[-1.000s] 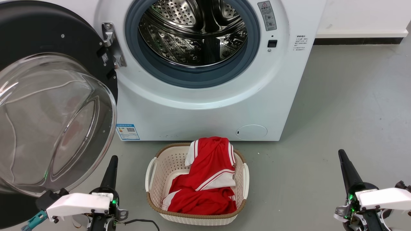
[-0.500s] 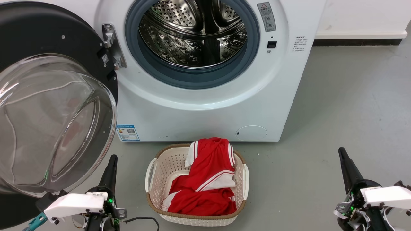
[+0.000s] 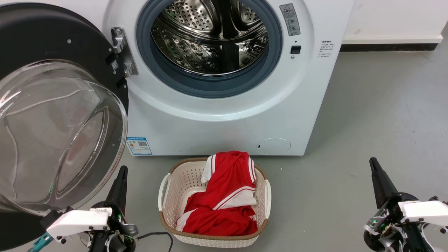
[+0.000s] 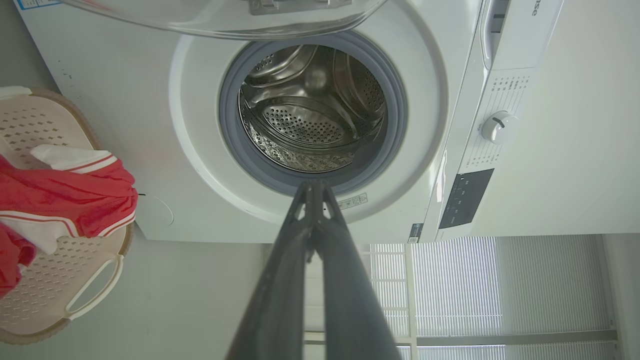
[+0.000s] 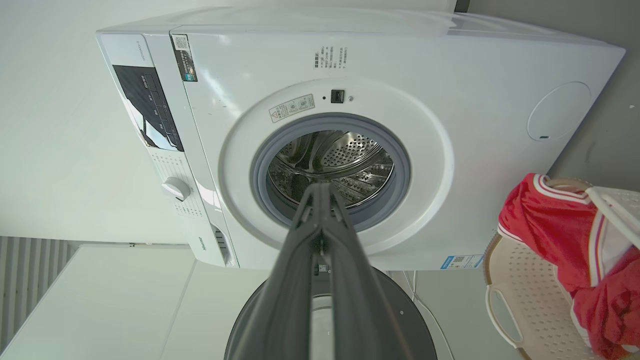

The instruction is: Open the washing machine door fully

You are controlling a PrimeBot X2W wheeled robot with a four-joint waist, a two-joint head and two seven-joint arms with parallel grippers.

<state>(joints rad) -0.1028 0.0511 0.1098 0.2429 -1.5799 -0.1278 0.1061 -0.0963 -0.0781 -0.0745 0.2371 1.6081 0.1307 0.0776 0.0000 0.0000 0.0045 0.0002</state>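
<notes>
Grey floor (image 3: 367, 115) and white wall (image 3: 392, 17); I logged the following from the remote station.

Item 1: washing machine (image 3: 224, 122), white, front-loading. Its steel drum (image 3: 210, 38) lay exposed inside a grey rubber ring (image 3: 210, 85).

Item 2: washing machine door (image 3: 45, 38), black, hung on a hinge (image 3: 120, 52) at the left of the drum mouth. It stood swung well out to my left, with its inner face and bulging glass bowl (image 3: 52, 140) turned toward me. I could not tell whether the hinge had reached its stop.

Item 3: left gripper (image 3: 123, 169), pressed together and holding nothing. It sat low, near the bottom edge of the glass bowl but apart from it. The left wrist view showed its fingers (image 4: 280, 280) meeting at the tip, aimed at the drum mouth.

Item 4: right gripper (image 3: 373, 161), likewise pressed together and empty, well apart from the machine on my right.

Item 5: basket (image 3: 164, 189), on the floor just in front of the machine, with red-and-white clothing (image 3: 224, 199) inside.

Step in hand, as I judged it: the opening swing looked all but finished, with both arms clear of the door.

Next move, if any travel remained: set the left gripper's closed tip on the black frame rather than the glass. Then press gently outward, away from the drum mouth, keeping clear of the basket.
</notes>
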